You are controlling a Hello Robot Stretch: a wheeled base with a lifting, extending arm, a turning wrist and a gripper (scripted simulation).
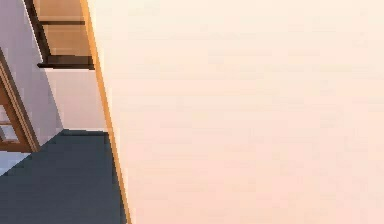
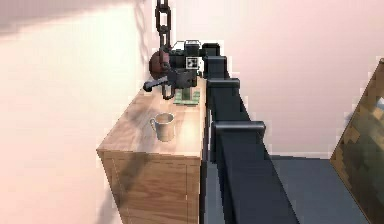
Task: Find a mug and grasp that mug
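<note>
A small pale grey mug (image 2: pixel 162 123) stands on the top of a wooden cabinet (image 2: pixel 135 140), near its front edge. My arm (image 2: pixel 235 140) reaches out as a dark bar along the cabinet's right side. Beyond the mug, the gripper (image 2: pixel 160 84) sits over the back of the cabinet top. Dark things crowd around its far end, so I cannot tell whether it holds anything. It does not touch the mug.
A dark chain-like object (image 2: pixel 162 28) and a dark reddish round thing (image 2: pixel 156 66) stand at the cabinet's back, with a green flat item (image 2: pixel 187 98) beside them. Brown wooden furniture (image 2: pixel 366 140) is at the arm side view's right. A pale panel with a wooden edge (image 1: pixel 105 120) looms close ahead; dark floor (image 1: pixel 60 185) lies left.
</note>
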